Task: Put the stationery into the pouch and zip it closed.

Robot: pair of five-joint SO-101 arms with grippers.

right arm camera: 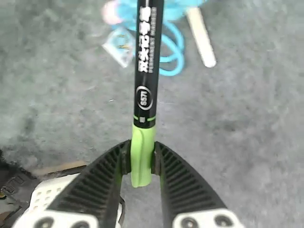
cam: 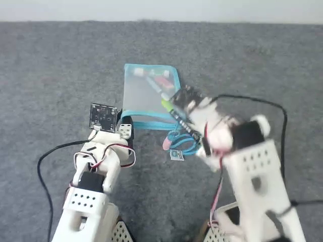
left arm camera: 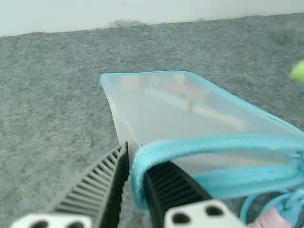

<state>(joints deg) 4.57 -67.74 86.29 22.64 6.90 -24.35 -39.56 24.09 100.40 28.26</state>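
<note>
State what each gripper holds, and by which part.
Left gripper pinches the pouch by its blue zipper edge; right gripper grips the marker by its green end.

We see a frosted clear pouch (cam: 144, 96) edged in sky blue, a black marker (right arm camera: 148, 57) with a lime-green end, and mottled grey carpet (cam: 55, 65).

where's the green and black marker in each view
high view: marker slants across the pouch's right side toward the blue cord.
left wrist view: blurred green spot at the edge, probably its end.
right wrist view: centre, green end between the right jaws.
shared landmark: the blue cord.
</note>
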